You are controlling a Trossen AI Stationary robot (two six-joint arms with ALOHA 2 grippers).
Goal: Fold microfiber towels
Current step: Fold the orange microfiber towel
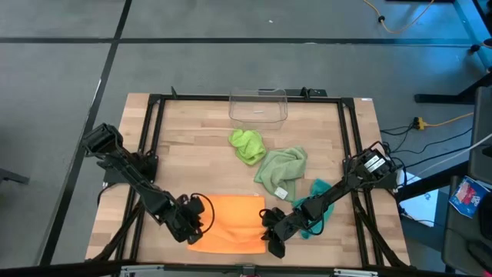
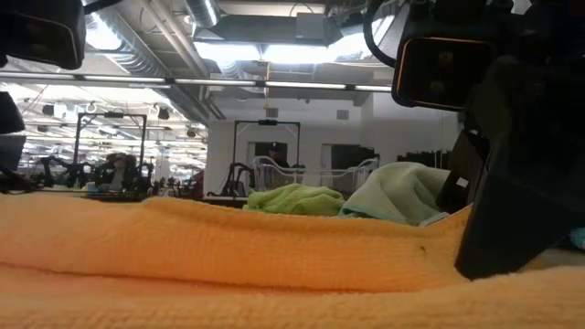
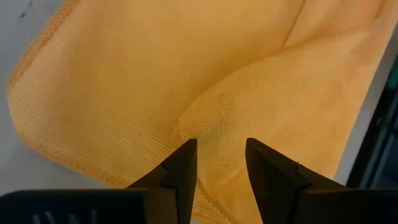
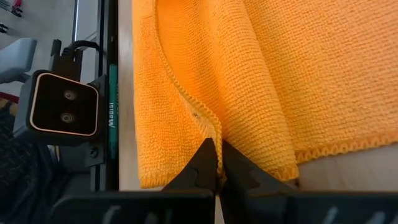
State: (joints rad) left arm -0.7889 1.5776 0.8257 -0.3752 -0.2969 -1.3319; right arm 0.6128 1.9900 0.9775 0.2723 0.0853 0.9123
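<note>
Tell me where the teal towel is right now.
In the high view the teal towel lies at the table's right front, partly under the right arm, just right of the orange towel and front-right of the sage towel.

Robotics lab (rigs (image 2: pixel 110 146), ceiling ducts (image 2: pixel 183 37))

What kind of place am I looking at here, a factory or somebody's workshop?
Most likely a robotics lab or open workshop hall. The ceiling has bare ducts and strip lights, more metal-framed rigs stand in the background, and cables trail over the grey floor beside the wooden table.
</note>
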